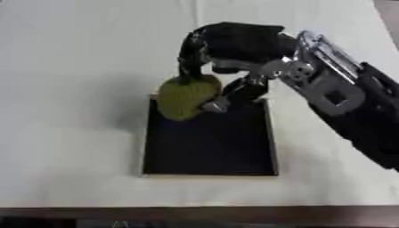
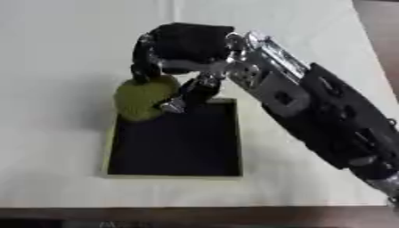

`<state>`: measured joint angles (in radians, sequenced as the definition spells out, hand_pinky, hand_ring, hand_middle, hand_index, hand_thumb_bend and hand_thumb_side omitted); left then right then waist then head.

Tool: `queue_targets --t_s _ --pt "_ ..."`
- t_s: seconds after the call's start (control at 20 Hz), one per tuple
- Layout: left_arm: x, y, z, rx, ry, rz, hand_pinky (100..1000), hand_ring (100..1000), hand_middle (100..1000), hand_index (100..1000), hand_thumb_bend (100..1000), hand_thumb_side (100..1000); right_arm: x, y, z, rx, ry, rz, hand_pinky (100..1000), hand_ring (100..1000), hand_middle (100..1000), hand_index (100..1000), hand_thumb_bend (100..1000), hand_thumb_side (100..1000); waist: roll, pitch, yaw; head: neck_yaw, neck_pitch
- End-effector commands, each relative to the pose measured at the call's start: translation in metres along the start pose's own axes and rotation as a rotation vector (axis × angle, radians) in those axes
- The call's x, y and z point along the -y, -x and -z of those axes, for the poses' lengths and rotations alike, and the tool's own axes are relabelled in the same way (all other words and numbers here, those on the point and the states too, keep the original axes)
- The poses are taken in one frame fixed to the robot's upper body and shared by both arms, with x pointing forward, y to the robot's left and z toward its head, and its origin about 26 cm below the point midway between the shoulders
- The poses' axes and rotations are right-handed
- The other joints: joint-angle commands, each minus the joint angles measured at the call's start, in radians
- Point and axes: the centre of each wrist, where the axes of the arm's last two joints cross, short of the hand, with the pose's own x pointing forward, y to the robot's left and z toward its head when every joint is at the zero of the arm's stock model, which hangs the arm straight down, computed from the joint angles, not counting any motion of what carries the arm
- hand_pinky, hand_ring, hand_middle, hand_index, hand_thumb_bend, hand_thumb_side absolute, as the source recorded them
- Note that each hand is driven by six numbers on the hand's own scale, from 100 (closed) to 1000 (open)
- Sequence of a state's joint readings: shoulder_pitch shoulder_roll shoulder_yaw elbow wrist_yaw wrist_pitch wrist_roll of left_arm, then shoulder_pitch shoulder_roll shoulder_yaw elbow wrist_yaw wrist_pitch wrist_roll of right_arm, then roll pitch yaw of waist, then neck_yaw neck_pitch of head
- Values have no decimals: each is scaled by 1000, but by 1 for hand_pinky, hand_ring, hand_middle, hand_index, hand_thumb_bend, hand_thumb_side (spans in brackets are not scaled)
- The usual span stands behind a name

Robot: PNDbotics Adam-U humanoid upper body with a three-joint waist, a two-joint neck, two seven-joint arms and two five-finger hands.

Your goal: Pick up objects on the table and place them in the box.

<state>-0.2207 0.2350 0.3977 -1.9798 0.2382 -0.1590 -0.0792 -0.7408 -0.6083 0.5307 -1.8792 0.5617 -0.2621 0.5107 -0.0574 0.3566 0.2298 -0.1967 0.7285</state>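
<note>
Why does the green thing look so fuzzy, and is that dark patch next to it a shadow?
In the left eye view the green thing, held by the right robot hand, has soft, blurred edges, like the whole picture. No, the dark patch next to it is the black inside of the box. In the right eye view the box looks flat black inside, without glare.

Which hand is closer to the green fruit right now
Right. The right hand has its fingers curled round the green fruit, holding it over the far left corner of the box. The left hand shows in neither view.
</note>
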Motion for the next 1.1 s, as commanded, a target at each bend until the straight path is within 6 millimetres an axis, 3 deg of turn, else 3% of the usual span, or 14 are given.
queue_targets --t_s 0.05,0.25,0.35,0.4,0.6,0.85,1.1 --pt "0 -8 6 34 13 5 697 746 764 757 100 610 8 -12 -6 -18 -2 2 755 499 384 554 100 145 6 -20 3 -4 -3" --pt "1 -8 6 35 16 1 697 746 764 757 100 610 2 -17 -8 -43 -31 34 751 526 425 589 100 163 6 -20 2 -4 -6" --pt "1 -8 6 36 18 0 697 746 765 757 100 610 -3 -17 -8 -46 -67 32 754 568 477 633 100 152 6 -20 3 -4 -6" --pt "1 -8 6 36 18 0 697 746 765 757 100 611 -7 -16 -7 -46 -89 30 767 609 528 674 115 100 7 -20 3 -4 -6" --pt "1 -8 6 36 18 -1 697 747 765 757 100 610 -13 -13 -7 -50 -148 20 802 708 661 751 165 100 7 -20 3 -3 -5" --pt "1 -8 6 36 17 0 697 747 765 757 100 610 -14 -10 -9 -71 -173 13 841 766 763 814 158 100 6 -20 4 -2 -6" --pt "1 -8 6 35 15 3 697 748 765 756 100 610 -12 -9 -15 -80 -150 15 854 802 815 851 148 236 5 -22 1 1 -6"
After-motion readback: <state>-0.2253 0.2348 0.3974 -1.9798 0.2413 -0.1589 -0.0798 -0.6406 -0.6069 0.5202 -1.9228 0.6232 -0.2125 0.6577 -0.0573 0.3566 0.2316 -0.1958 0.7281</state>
